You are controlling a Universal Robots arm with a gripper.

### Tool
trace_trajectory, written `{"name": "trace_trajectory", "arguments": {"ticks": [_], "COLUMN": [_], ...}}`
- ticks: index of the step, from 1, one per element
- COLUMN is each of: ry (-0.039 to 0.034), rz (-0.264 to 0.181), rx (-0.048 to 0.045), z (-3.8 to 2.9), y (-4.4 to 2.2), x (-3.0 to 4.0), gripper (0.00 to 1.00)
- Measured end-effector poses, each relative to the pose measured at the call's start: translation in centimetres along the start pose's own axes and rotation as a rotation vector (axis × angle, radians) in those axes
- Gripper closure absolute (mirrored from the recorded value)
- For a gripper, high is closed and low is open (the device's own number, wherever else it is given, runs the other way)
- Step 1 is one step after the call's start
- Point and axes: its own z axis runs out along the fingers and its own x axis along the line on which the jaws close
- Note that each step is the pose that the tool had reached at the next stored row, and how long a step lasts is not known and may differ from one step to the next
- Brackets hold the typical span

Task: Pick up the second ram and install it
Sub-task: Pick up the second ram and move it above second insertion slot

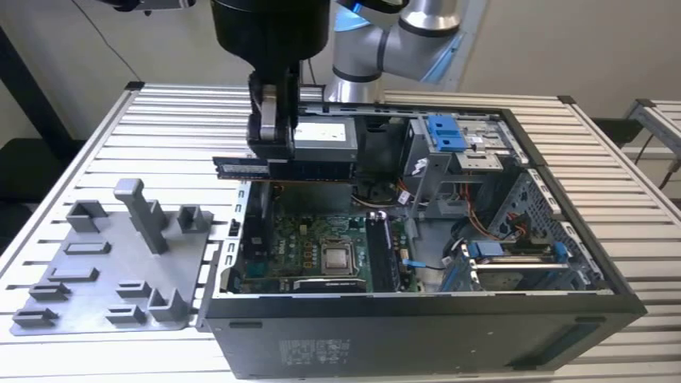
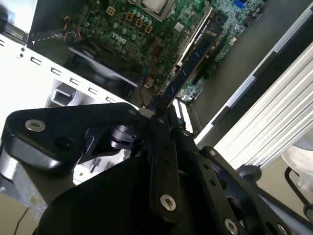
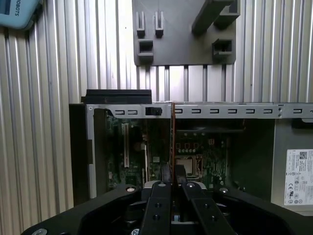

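In the exterior view, the gripper (image 1: 273,152) hung over the open case (image 1: 426,335), its jaws clamped on the ram (image 1: 319,169). The stick lay level and on edge above the motherboard (image 1: 309,247), apart from it, toward the exterior view's left side of the case. The grey tray (image 1: 101,255) sat on the slatted table (image 1: 181,104) just beside the case. In the second wrist view, the stick ran out from between the dark fingers (image 2: 164,156) toward the green board below, with clear air between its lower edge and the components. In the first wrist view, the ram showed edge-on as a thin line crossing the case's perforated rim (image 3: 220,110), with the tray beyond it on the table. The step in hand appeared to be bringing the stick to its slot, and the work looked partway done: lifted and over the board, not seated. Which slot was meant could not be told from these pictures. Doing it well would probably call for a firm, unshifting grip, with the long edge kept level and parallel to the slot. It would also mean the notch matched to the slot's key, and a straight descent with even pressure along the stick. A tilt could bind one end or strain the board.
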Motion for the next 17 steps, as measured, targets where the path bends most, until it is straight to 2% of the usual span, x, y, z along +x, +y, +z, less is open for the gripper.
{"name": "trace_trajectory", "arguments": {"ticks": [17], "ry": [0.0], "rz": [0.0], "rx": [0.0], "z": [-0.03], "y": [-2.46], "x": [-0.07], "gripper": [0.86]}}
